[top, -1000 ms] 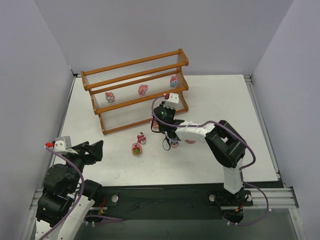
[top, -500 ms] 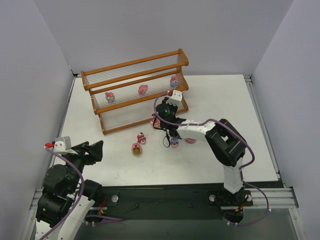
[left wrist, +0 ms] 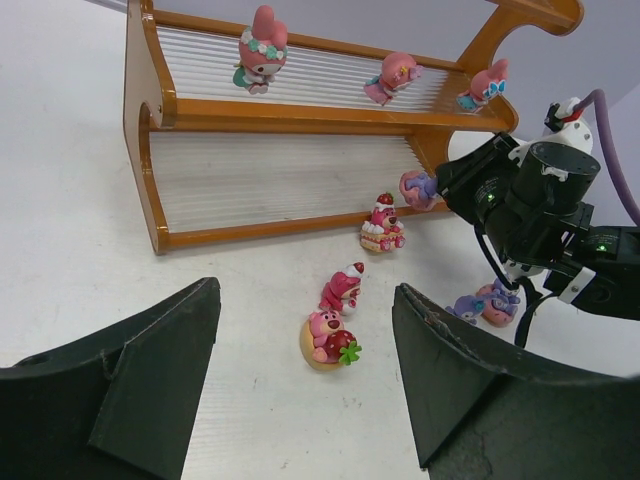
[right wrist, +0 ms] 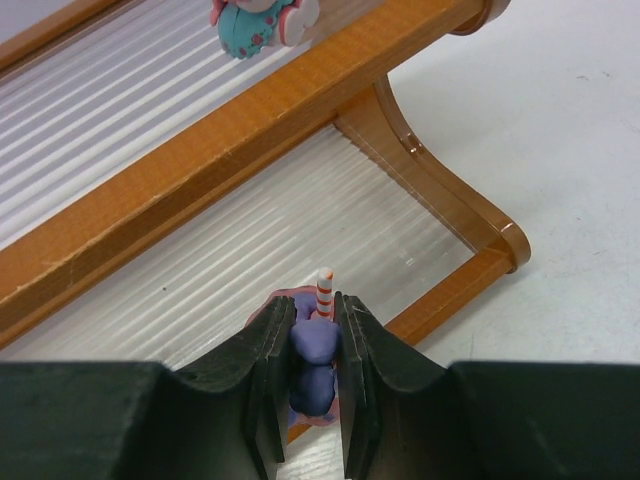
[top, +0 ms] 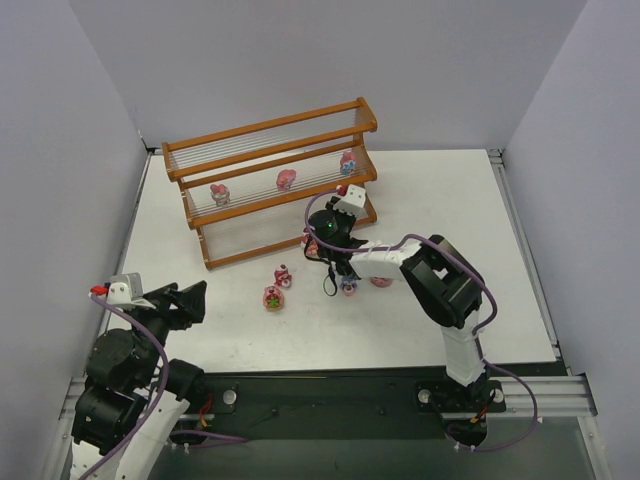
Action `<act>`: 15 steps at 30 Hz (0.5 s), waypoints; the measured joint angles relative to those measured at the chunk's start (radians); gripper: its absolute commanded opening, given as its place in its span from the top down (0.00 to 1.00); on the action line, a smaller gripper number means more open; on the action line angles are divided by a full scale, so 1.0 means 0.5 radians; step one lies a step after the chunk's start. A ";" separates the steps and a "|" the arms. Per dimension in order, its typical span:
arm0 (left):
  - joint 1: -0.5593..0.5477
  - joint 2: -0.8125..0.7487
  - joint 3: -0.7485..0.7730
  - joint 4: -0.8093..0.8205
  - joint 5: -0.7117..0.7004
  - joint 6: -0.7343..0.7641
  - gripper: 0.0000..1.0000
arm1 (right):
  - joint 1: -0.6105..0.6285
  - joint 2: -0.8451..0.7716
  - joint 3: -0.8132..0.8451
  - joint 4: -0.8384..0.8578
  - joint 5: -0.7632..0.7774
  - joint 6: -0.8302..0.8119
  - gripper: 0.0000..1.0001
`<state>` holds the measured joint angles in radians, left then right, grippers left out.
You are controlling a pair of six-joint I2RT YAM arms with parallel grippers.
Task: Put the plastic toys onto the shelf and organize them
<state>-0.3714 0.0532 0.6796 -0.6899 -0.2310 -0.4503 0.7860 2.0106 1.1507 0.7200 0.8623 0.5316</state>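
Observation:
The shelf [top: 270,128] stands at the back left; it also shows in the left wrist view [left wrist: 300,115] and the right wrist view [right wrist: 250,140]. Three toys stand on its middle tier [top: 220,193] [top: 286,179] [top: 348,161]. My right gripper [right wrist: 315,315] is shut on a purple toy [right wrist: 315,345] with a striped stick, held over the front edge of the lowest tier near its right end [left wrist: 418,188]. In the top view the right gripper [top: 320,232] hides this toy. My left gripper [left wrist: 303,295] is open and empty, near the front left [top: 190,298].
Loose toys lie on the white table in front of the shelf: a pink bear with a strawberry [left wrist: 328,340], a red-capped pink one [left wrist: 342,290], one with a cake [left wrist: 383,222], and two purple-pink ones [left wrist: 468,307] [left wrist: 497,300] under the right arm.
My right gripper has moved a little toward the shelf's lowest tier with the purple toy in it. The left arm has not moved.

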 measured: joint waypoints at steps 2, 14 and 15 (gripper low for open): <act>0.000 0.000 0.000 0.000 0.000 0.001 0.21 | 0.000 0.004 0.000 0.021 0.027 0.019 1.00; -0.002 0.000 0.000 0.000 0.000 0.002 0.21 | -0.002 0.161 0.105 0.063 0.101 0.119 1.00; -0.002 0.000 0.000 0.001 0.000 0.002 0.21 | -0.002 0.164 0.108 0.062 0.101 0.127 1.00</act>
<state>-0.3721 0.0532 0.6796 -0.6895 -0.2310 -0.4496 0.7849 2.0926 1.2045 0.7509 0.9131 0.5953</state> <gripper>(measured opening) 0.793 0.207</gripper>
